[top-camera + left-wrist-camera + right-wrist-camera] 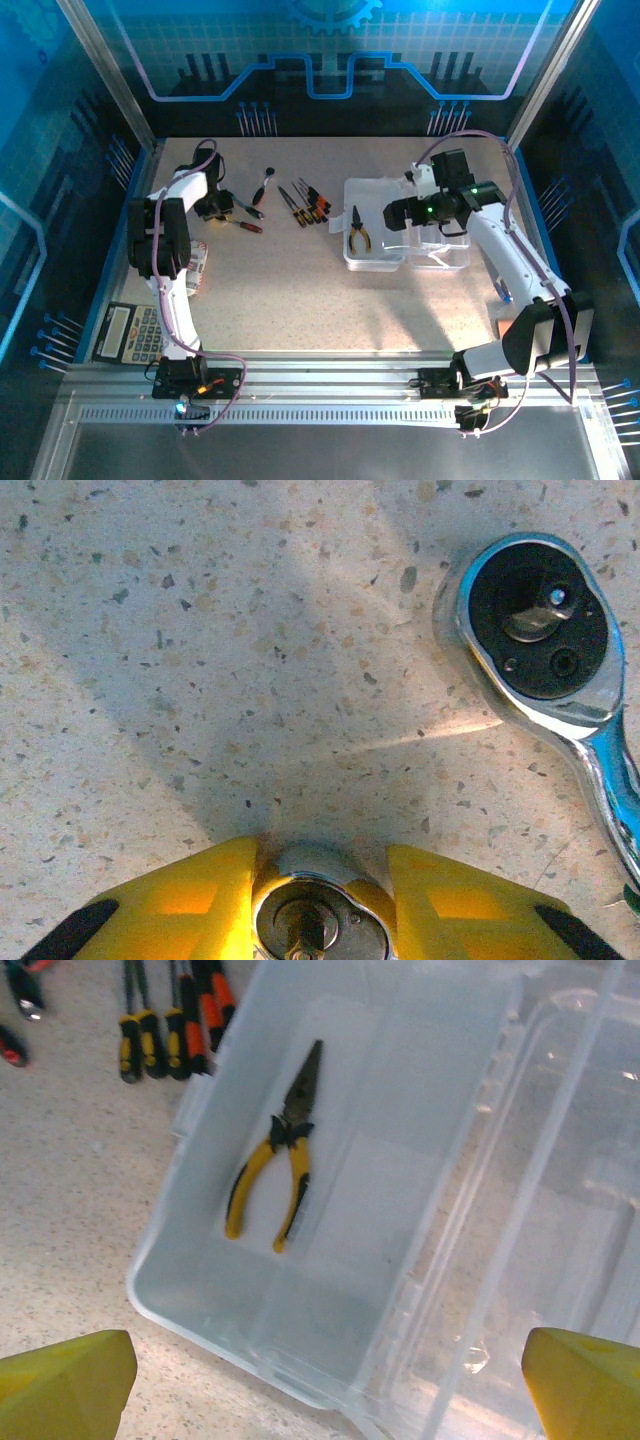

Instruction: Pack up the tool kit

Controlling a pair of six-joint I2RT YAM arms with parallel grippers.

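Between the left fingers, a small chrome tool was gripped; under the open right fingers, only yellow-handled pliers lay in the clear plastic case, with colour-handled screwdrivers and a chrome ratchet unpacked.

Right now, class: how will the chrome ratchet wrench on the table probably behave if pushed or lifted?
The chrome ratchet wrench looks solid metal, so probably stiff and heavy for its size. Its polished surface may slip in a grip. Lying flat on the table, it would likely slide or pivot under a push, not roll.
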